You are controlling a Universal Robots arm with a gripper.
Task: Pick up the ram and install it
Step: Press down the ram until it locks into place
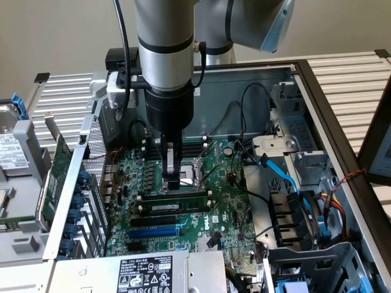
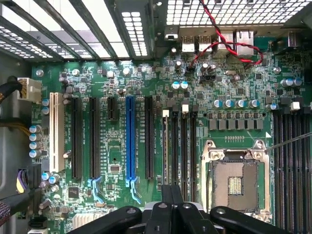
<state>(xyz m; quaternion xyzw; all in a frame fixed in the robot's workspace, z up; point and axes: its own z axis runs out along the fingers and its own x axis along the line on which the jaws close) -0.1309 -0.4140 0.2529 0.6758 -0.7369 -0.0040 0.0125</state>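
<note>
Little can be read. In the exterior view, the green motherboard (image 1: 201, 210) carries a white "DELL" logo printed near its front edge, beside the blue expansion slot. The white rectangular label (image 1: 145, 272) on the grey metal power-supply box bears a row of certification symbols and lines of small print, too small to make out. The white sticker (image 1: 8, 149) on the silver hard drive at the exterior view's left has printed lines that are likewise illegible. In the wrist view the board's white lettering cannot be read.
</note>
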